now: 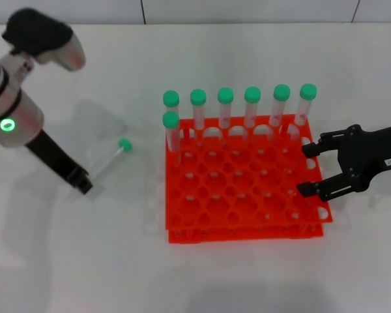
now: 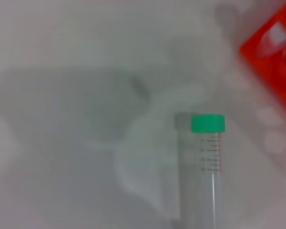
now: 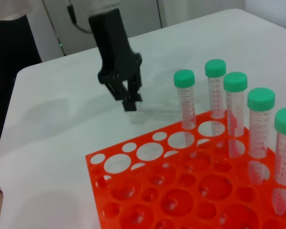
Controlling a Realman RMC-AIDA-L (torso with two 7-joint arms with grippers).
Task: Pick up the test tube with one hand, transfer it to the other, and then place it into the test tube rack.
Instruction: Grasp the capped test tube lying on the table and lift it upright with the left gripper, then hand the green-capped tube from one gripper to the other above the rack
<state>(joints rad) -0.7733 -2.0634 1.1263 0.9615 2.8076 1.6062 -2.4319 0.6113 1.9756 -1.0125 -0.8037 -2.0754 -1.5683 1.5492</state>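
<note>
The test tube, clear with a green cap, lies slanted low over the white table left of the rack; in the left wrist view the test tube runs up from the frame's lower edge. My left gripper, on the arm with the green ring, reaches down to the tube's bottom end and looks shut on it. From the right wrist view the left gripper shows its fingers drawn together. My right gripper, with the white label, hovers open at the right edge of the orange-red test tube rack.
Several green-capped tubes stand in the rack's back row, and one more stands at the rack's back-left, just in front of that row. The rack has many free holes. The white table spreads out to the left and front.
</note>
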